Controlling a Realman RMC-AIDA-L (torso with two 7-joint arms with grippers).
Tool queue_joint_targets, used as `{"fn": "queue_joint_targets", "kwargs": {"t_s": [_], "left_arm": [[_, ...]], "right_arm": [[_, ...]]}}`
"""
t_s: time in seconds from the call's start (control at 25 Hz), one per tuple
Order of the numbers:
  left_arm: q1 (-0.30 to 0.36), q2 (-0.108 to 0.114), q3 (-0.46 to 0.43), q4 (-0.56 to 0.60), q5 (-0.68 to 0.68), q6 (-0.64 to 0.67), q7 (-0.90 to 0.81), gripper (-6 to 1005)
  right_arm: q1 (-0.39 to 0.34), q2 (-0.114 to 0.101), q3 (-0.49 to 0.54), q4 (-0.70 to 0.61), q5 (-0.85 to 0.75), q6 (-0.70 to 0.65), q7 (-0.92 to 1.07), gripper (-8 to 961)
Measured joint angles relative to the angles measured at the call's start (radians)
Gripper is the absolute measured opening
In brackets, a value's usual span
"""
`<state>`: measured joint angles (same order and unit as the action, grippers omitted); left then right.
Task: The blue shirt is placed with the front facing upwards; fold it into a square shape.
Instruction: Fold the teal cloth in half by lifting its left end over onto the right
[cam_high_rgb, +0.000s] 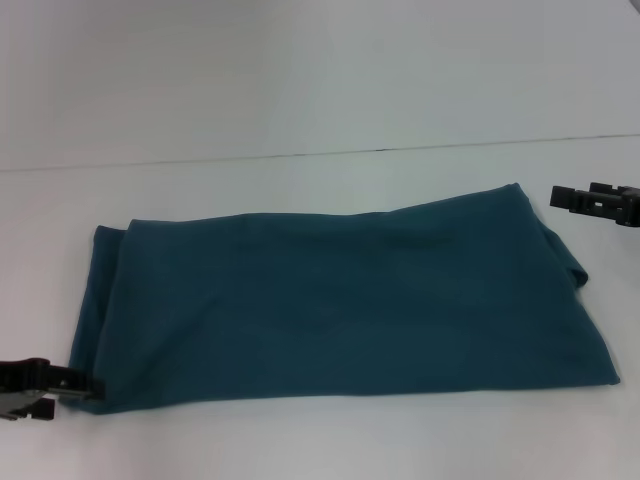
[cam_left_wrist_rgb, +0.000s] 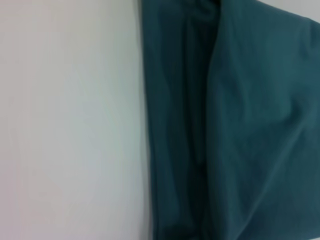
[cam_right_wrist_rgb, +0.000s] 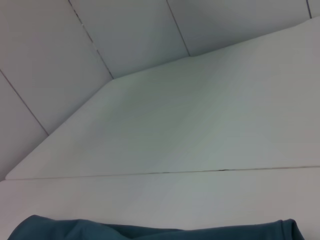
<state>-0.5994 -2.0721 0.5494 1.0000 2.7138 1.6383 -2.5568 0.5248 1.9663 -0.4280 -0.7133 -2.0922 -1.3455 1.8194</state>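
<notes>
The blue shirt (cam_high_rgb: 340, 300) lies flat on the white table (cam_high_rgb: 300, 440) as a long folded band running left to right, plain teal side up, with no lettering showing. My left gripper (cam_high_rgb: 48, 388) sits low at the shirt's near left corner, its tip touching the cloth edge. The left wrist view looks down on the shirt (cam_left_wrist_rgb: 250, 125) with its layered folded edge beside bare table (cam_left_wrist_rgb: 70, 125). My right gripper (cam_high_rgb: 575, 198) hovers just beyond the shirt's far right corner, apart from the cloth. The right wrist view catches only a strip of the shirt (cam_right_wrist_rgb: 150, 232).
A thin seam (cam_high_rgb: 300, 154) crosses the table behind the shirt, with white surface beyond it. The right wrist view shows the far table edge (cam_right_wrist_rgb: 150, 67) and a panelled wall (cam_right_wrist_rgb: 125, 30) behind it.
</notes>
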Motion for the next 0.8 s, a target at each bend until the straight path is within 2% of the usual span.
{"fn": "queue_joint_targets", "kwargs": {"t_s": [0.32,0.8], "left_arm": [[-0.025,0.009,0.004,-0.04,0.023,-0.022,-0.027,828],[-0.039,0.009,0.004,-0.072,0.036,-0.06,-0.038,828]], "right_arm": [[-0.003,0.0,0.0,0.0,0.0,-0.002,0.0,931],[-0.002,-0.006,0.0,-0.001,0.002,-0.002,0.0,932]]}}
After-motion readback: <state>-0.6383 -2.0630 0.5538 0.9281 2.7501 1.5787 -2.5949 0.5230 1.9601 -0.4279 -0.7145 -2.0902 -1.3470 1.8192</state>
